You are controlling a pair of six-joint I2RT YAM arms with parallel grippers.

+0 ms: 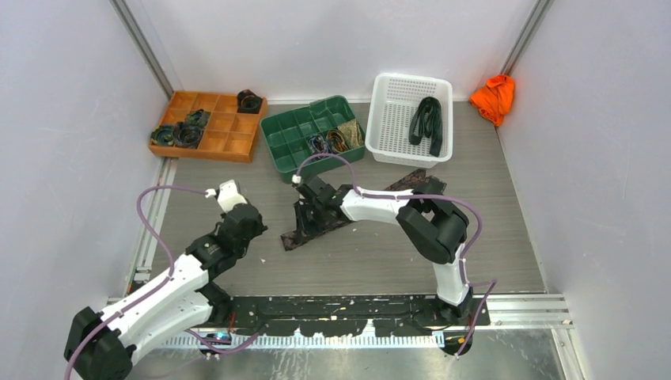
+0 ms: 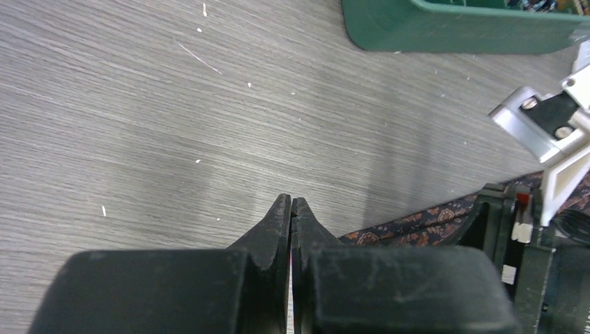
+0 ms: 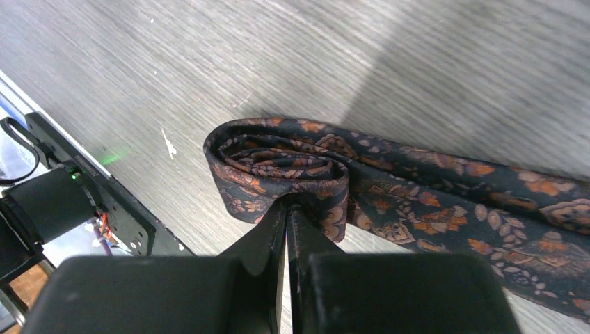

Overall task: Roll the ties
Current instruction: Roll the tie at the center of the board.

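Observation:
A dark brown tie with orange paisley lies diagonally across the table. Its left end is partly rolled into a small coil. My right gripper is shut on the edge of that coil, low over the table. My left gripper is shut and empty, just left of the tie's end; a strip of the tie and the right gripper show beside it. Rolled ties sit in the orange tray and the green tray. A black tie lies in the white basket.
The orange divided tray stands back left, the green divided tray back centre, the white basket back right. A bright orange cloth lump lies in the far right corner. Walls close in on both sides.

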